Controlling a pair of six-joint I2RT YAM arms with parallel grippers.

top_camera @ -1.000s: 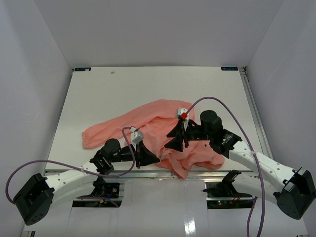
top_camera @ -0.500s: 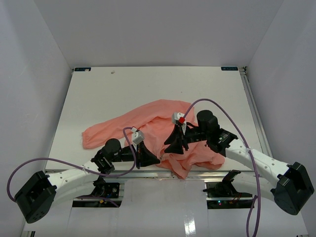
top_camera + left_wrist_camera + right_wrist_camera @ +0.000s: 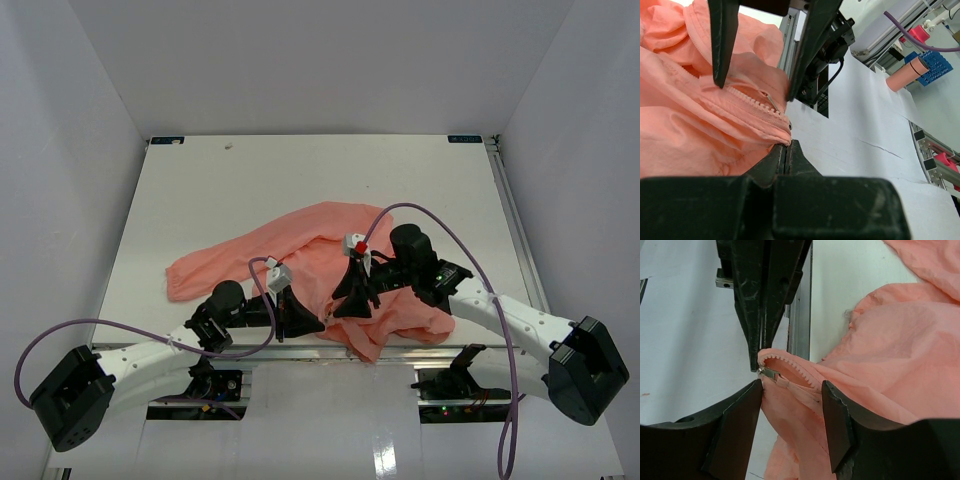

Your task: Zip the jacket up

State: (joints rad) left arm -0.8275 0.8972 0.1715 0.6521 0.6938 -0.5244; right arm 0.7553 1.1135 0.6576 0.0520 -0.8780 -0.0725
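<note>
The salmon-pink jacket (image 3: pixel 300 240) lies crumpled at the table's near middle, one sleeve stretching left. My left gripper (image 3: pixel 316 324) is shut on the jacket's bottom hem corner (image 3: pixel 782 136), just below the open zipper teeth (image 3: pixel 747 100). My right gripper (image 3: pixel 345 300) is open and reaches down over the same corner. In the right wrist view its fingers (image 3: pixel 742 410) straddle the fabric fold (image 3: pixel 800 405), and the metal zipper slider (image 3: pixel 769 372) sits just beyond the left fingertip. The slider's pull (image 3: pixel 772 102) also shows in the left wrist view between the right fingers.
The table's near edge with its metal rail (image 3: pixel 799 315) runs right beside both grippers. Purple cables (image 3: pixel 440 215) loop above each arm. Off the table, a pink cylinder (image 3: pixel 905 75) and a blue rack (image 3: pixel 937 65) show in the left wrist view.
My right gripper has moved left and toward the near edge over the jacket, closing in on the left gripper. The left gripper has stayed put, still pinching the hem.
</note>
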